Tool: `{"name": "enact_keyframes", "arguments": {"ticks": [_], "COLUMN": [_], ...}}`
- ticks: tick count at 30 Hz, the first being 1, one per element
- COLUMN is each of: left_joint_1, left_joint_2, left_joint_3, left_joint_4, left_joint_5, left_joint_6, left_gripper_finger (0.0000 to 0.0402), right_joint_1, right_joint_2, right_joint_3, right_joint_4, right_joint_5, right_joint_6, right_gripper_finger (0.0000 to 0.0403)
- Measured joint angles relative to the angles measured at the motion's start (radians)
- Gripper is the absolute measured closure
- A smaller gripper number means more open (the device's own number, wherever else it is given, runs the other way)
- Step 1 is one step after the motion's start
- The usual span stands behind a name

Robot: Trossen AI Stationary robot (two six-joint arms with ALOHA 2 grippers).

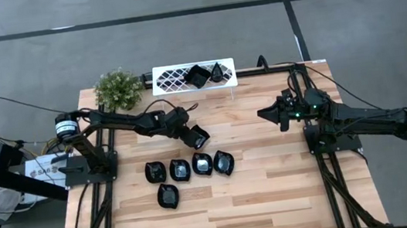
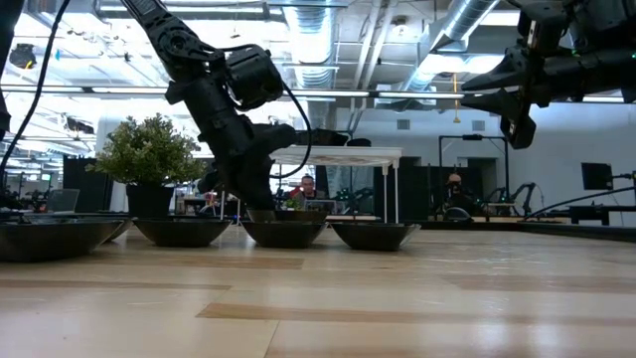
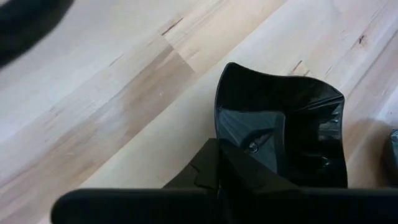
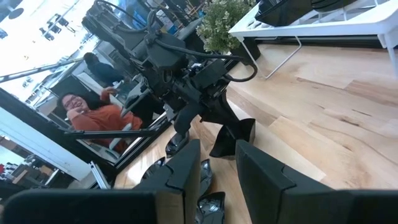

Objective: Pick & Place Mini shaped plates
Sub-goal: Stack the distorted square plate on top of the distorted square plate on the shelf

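Observation:
Several mini shaped plates, small glossy black dishes, lie in a row [image 1: 190, 167] on the wooden table, with one more [image 1: 168, 196] nearer the front. Just beyond the row my left gripper [image 1: 193, 136] points steeply down and is shut on a square wavy-rimmed plate [image 3: 283, 130]. Two more plates [image 1: 199, 76] sit on the white lattice rack [image 1: 169, 78] at the far edge. My right gripper [image 1: 262, 113] hangs open and level above the table's right half, holding nothing. My left gripper holds the square plate by its near rim [image 3: 219, 140], one finger inside the dish [image 3: 249, 177] and one outside [image 3: 202, 171]. The fingers slant down from the table's left. The plate looks tilted [image 4: 235, 138]; whether it is clear of the table, I cannot tell.
A small green bushy plant [image 1: 117, 89] stands at the far left corner beside the rack. Bare wood stretches across the table's near half and right side. People sit in the room behind the table [image 4: 93, 115].

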Motion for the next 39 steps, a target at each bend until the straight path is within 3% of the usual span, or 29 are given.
{"name": "enact_keyframes", "arguments": {"ticks": [12,22,28,33,39], "left_joint_1": [0.003,0.041,0.107,0.178,0.237], "left_joint_2": [-0.045,-0.336,-0.467,-0.444,-0.325], "left_joint_3": [0.000,0.000,0.003,0.086,0.253], "left_joint_4": [0.002,0.009,0.131,0.145,0.146], "left_joint_5": [0.016,-0.014,-0.056,-0.069,-0.066], "left_joint_6": [0.021,0.022,0.027,0.089,0.232], "left_gripper_finger": [0.0393,0.0396,0.0396,0.0396,0.0396], "right_joint_1": [0.000,0.000,0.000,-0.001,-0.001], "right_joint_2": [0.000,0.000,0.000,0.000,0.000], "right_joint_3": [0.000,0.000,0.000,0.000,0.000], "right_joint_4": [0.000,0.000,0.000,0.000,0.000], "right_joint_5": [0.000,0.000,0.000,0.001,0.004], "right_joint_6": [0.000,0.000,0.000,0.000,0.000], "right_gripper_finger": [0.0305,0.0305,0.0305,0.0305,0.0305]}}
